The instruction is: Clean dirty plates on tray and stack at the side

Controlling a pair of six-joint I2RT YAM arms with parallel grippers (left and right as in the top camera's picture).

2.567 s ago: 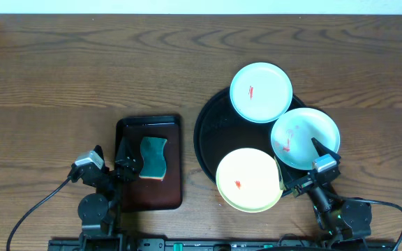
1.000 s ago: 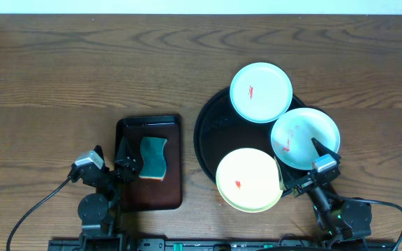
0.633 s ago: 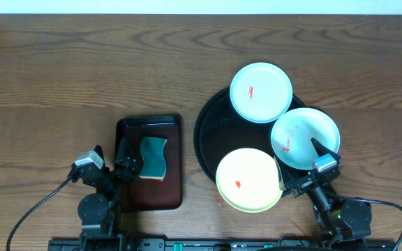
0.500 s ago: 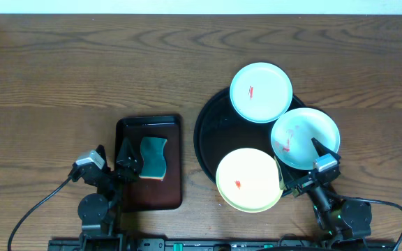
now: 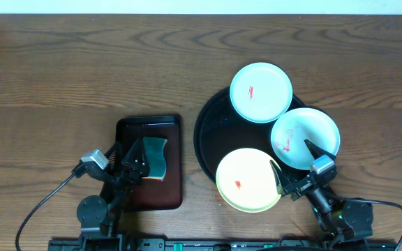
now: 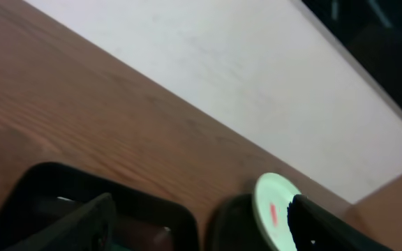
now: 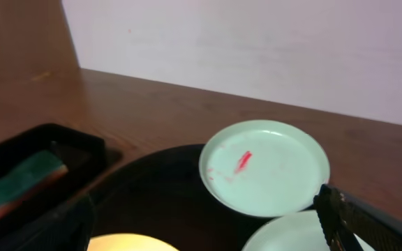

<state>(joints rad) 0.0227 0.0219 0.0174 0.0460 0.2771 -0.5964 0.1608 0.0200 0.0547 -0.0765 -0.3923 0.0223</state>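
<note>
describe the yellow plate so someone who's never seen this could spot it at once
Find the large round black tray on the table's right half, with three plates on it. The yellow plate sits at its near edge, by the right gripper. Its two neighbours are mint-white; it alone is yellow.

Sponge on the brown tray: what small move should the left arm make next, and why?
Probably ease the left gripper forward and down over the sponge, then close on it. Its jaws stand open well above the sponge on the brown tray, it holds nothing, and the plates show red smears that need wiping.
</note>
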